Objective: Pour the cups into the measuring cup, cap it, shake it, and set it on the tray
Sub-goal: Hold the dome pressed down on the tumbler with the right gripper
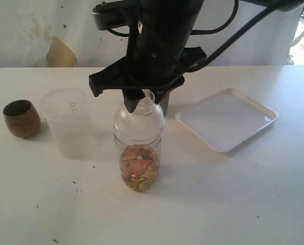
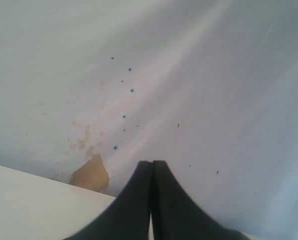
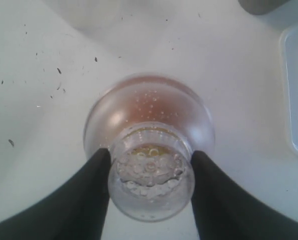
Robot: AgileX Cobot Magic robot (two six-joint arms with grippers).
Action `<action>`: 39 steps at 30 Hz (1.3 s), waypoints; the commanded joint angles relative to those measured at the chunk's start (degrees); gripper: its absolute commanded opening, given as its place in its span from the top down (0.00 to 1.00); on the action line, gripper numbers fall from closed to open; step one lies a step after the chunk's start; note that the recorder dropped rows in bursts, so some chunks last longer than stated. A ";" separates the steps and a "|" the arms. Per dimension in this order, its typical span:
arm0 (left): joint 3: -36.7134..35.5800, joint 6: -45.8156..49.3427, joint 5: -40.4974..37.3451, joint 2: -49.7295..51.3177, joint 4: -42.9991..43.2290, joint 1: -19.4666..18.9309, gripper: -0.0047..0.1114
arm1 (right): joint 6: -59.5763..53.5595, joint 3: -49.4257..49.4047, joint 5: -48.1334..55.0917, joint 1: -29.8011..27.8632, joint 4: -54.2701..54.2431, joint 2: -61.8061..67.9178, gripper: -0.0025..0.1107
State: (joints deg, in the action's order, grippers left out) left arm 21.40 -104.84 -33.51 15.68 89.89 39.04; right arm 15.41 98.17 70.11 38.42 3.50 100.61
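Note:
The measuring cup (image 1: pixel 138 153) stands upright mid-table, its lower third holding brownish liquid and small pieces. A clear domed cap (image 3: pixel 149 125) sits on it. My right gripper (image 1: pixel 141 99) comes down from above, and its two black fingers (image 3: pixel 96 190) press the sides of the cap's narrow top (image 3: pixel 151 182). To the left stand the frosted plastic cup (image 1: pixel 67 122) and the brown wooden cup (image 1: pixel 21 118). Just a sliver of the steel tumbler (image 1: pixel 165 104) shows behind the gripper. The white tray (image 1: pixel 226 118) lies to the right. My left gripper (image 2: pixel 151 167) is shut on nothing and points at the wall.
A stained white wall (image 2: pixel 138 75) with a tan patch (image 1: pixel 61 53) runs behind the table. Dark specks dot the tabletop (image 3: pixel 38 75). The right arm and its cables (image 1: pixel 162 30) hang over the table's middle.

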 commanded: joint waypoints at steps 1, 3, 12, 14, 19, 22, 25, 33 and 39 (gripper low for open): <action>-0.23 0.32 0.88 -0.27 0.38 0.20 0.96 | 0.26 0.51 -0.15 -0.26 1.29 0.13 0.98; -0.23 0.32 0.88 -0.27 0.38 0.20 0.96 | 0.26 0.51 -0.15 -0.26 1.29 0.13 0.98; -0.23 0.32 0.88 -0.27 0.38 0.20 0.96 | 0.26 0.51 -0.15 -0.26 1.29 1.78 0.98; -0.23 0.32 0.88 -0.27 0.38 0.20 0.96 | 0.26 0.51 -0.15 -0.26 1.29 1.92 0.98; -0.23 0.32 0.88 -0.27 0.38 0.20 0.96 | 0.26 0.51 -0.15 -0.26 1.40 2.02 0.98; -0.23 0.32 0.88 -0.27 0.38 0.20 0.96 | 0.02 0.51 -0.15 -0.26 1.29 2.14 0.98; -0.23 0.32 0.88 -0.27 0.38 0.20 0.96 | -0.79 0.51 -0.15 -0.26 1.29 2.27 0.93; -0.23 0.44 1.08 -0.27 0.38 0.20 0.96 | -1.28 0.51 -0.15 -0.26 1.29 2.27 0.53; -0.23 1.25 2.07 -0.27 0.06 0.20 0.96 | -1.71 0.62 -0.15 -0.26 2.65 2.27 0.50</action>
State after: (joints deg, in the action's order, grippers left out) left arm 21.40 -104.30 -31.83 15.68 89.89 39.04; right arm 14.50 98.66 70.02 38.42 4.24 102.84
